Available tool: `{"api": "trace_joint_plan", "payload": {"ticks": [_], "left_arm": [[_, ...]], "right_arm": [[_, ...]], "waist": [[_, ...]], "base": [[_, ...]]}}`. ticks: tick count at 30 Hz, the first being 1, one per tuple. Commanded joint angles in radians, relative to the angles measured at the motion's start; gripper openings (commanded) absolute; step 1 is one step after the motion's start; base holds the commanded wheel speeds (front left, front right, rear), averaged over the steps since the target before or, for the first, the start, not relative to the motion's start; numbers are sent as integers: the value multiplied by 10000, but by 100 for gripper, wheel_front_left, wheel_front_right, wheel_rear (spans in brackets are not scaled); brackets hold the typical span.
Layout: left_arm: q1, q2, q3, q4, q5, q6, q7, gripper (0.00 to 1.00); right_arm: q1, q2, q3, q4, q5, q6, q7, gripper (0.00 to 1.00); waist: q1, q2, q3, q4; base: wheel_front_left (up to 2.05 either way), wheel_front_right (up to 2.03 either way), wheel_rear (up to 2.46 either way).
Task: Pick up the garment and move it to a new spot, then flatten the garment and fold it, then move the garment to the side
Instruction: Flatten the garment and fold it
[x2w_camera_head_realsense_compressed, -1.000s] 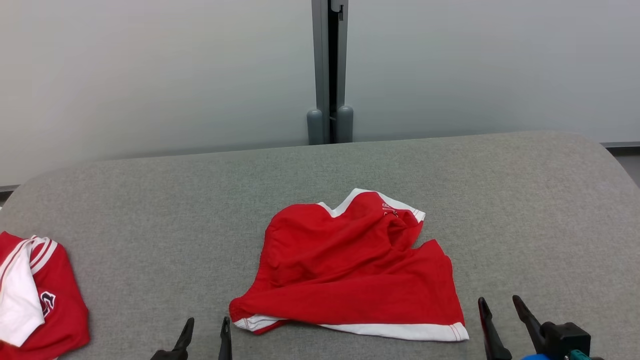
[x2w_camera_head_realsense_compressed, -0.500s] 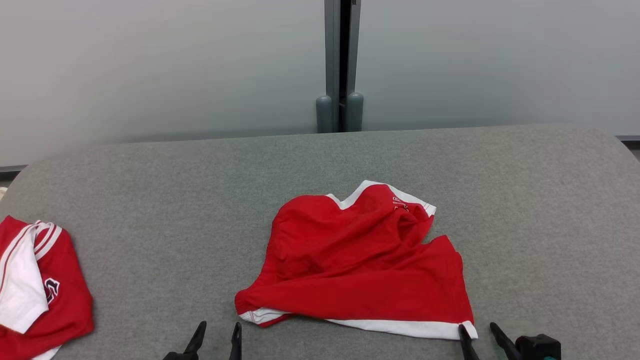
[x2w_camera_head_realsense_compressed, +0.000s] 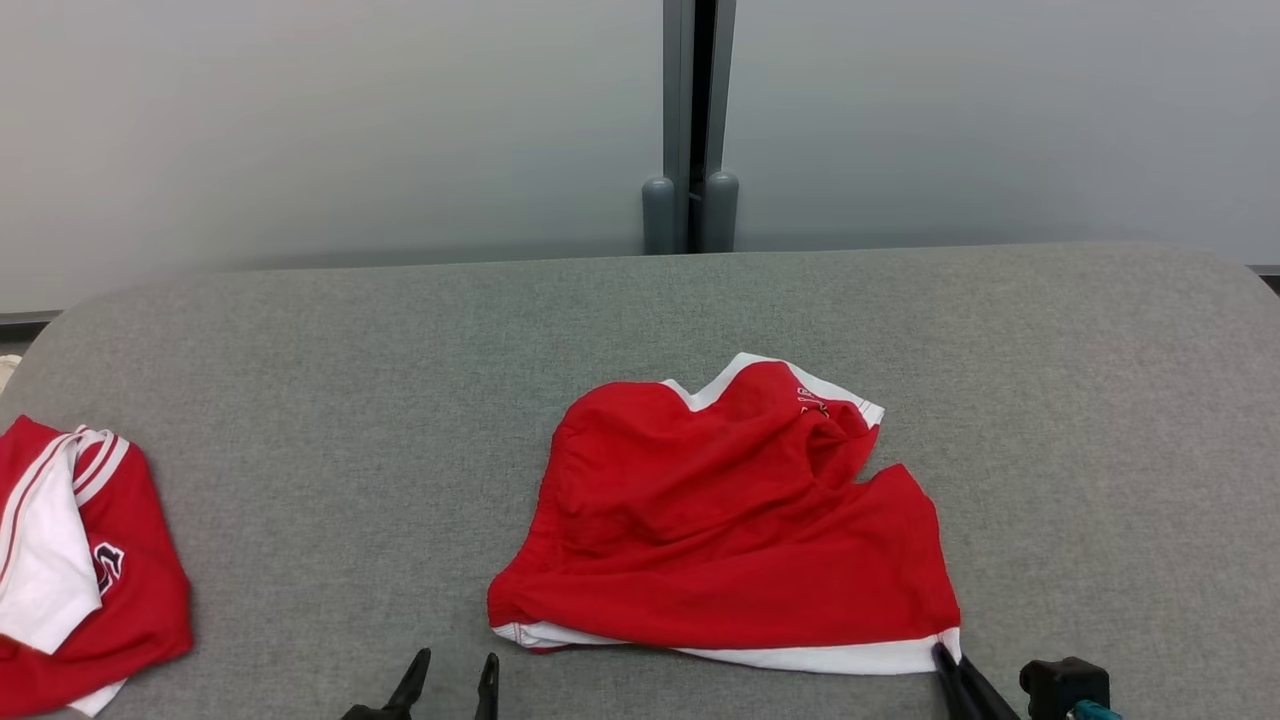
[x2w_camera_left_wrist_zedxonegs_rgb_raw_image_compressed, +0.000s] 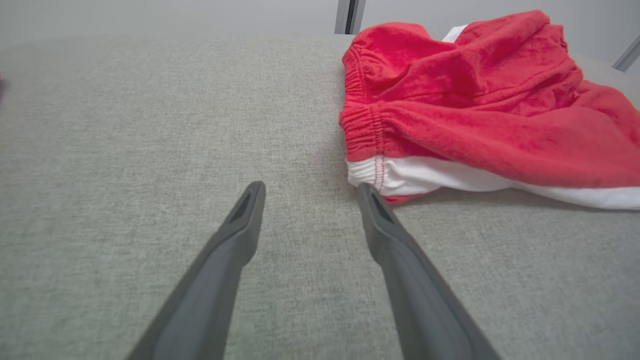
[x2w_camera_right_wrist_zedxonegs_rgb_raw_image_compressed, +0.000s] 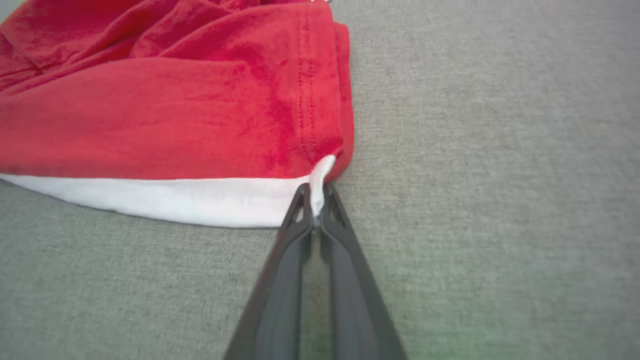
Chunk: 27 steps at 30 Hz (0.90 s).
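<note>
A pair of red shorts (x2w_camera_head_realsense_compressed: 730, 530) with white hem trim lies crumpled at the middle of the grey table (x2w_camera_head_realsense_compressed: 350, 400). My right gripper (x2w_camera_head_realsense_compressed: 950, 660) is at the shorts' near right corner, shut on the white hem there. In the right wrist view, the right gripper (x2w_camera_right_wrist_zedxonegs_rgb_raw_image_compressed: 316, 192) pinches the white corner of the shorts (x2w_camera_right_wrist_zedxonegs_rgb_raw_image_compressed: 175, 110) between its fingertips. My left gripper (x2w_camera_head_realsense_compressed: 455, 668) is open just left of the near left corner. From the left wrist, the left gripper (x2w_camera_left_wrist_zedxonegs_rgb_raw_image_compressed: 310, 190) has its right fingertip close to the elastic waistband of the shorts (x2w_camera_left_wrist_zedxonegs_rgb_raw_image_compressed: 475, 110).
A second red and white garment (x2w_camera_head_realsense_compressed: 80, 570) lies folded at the table's left edge. Behind the table stands a pale wall with a grey post (x2w_camera_head_realsense_compressed: 690, 120). Bare grey cloth stretches to the right of the shorts.
The head view has shifted, so the scene sits a little to the right. My right gripper has gone from open beside the hem corner to shut on it. The left gripper stays open.
</note>
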Motion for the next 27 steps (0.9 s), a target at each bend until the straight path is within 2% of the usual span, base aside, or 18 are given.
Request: {"api": "trace_joint_plan", "payload": {"ticks": [1, 11, 25, 26, 27], "left_arm": [[-185, -20, -89, 68, -37, -65, -27, 100], [-576, 13, -780, 325, -570, -243, -27, 100], [-1076, 689, -2223, 34, -1698, -235, -27, 100], [-1078, 702, -2269, 25, -1755, -235, -27, 91], [-1090, 724, -2316, 18, -1783, -235, -27, 69]], "right_arm": [[16, -34, -63, -110, 51, -3, 14, 0], [-62, -31, -112, -842, 116, -3, 4, 0], [-259, -31, -579, -1386, 17, -3, 4, 0], [-248, -31, -578, -1387, 43, -3, 4, 0], [-246, -29, -567, -1385, 71, -3, 4, 0]], "waist": [[0, -1, 24, -15], [0, -1, 378, -130], [0, -1, 762, -281], [0, -1, 782, -278], [0, -1, 795, -275]], "base": [[0, 0, 0], [0, 0, 0], [0, 0, 0], [0, 0, 0], [0, 0, 0]]}}
